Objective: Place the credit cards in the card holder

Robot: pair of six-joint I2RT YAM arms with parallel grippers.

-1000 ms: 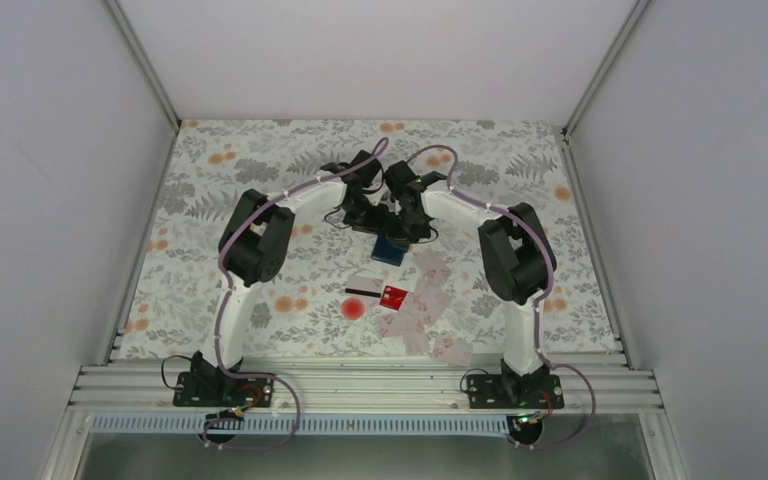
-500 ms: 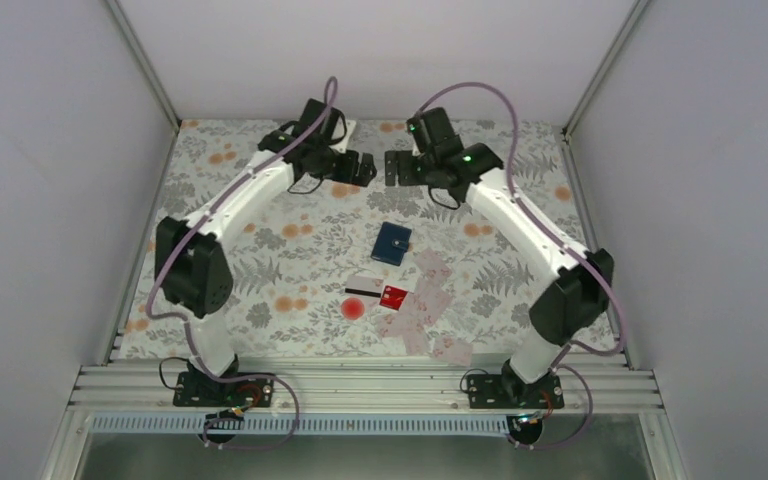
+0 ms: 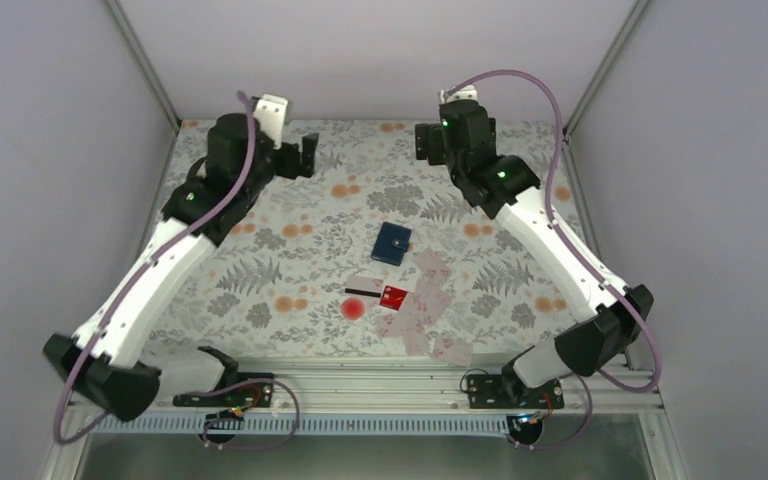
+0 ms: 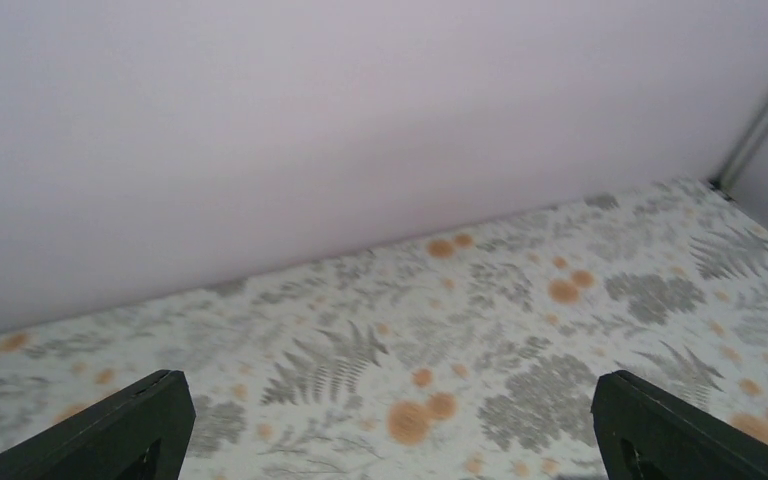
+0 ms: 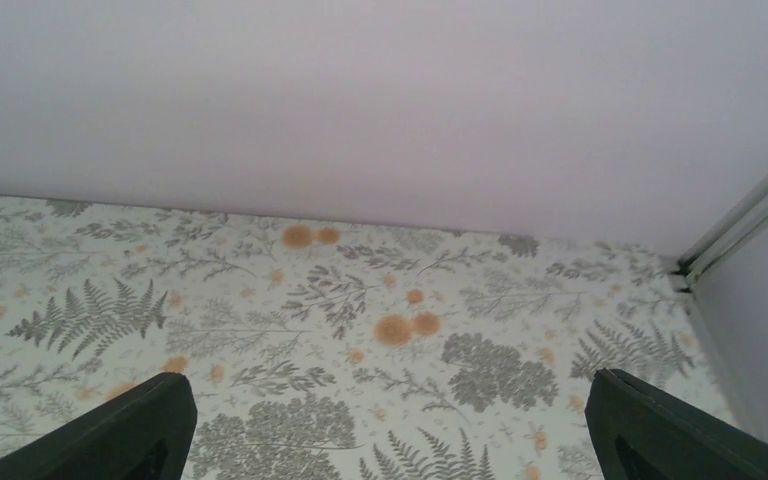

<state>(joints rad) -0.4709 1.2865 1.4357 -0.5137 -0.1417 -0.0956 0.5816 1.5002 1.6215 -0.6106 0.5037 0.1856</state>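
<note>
Left gripper [image 4: 388, 415] and right gripper [image 5: 388, 415] gape, seemingly empty.

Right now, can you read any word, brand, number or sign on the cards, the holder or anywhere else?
None can be read.
Red card: any print too small to read.
Pale cards: too small and blurred to read.
Card holder: plain navy cover, no label visible.
Wrist views: only floral table cover and blank wall, no writing.
</note>
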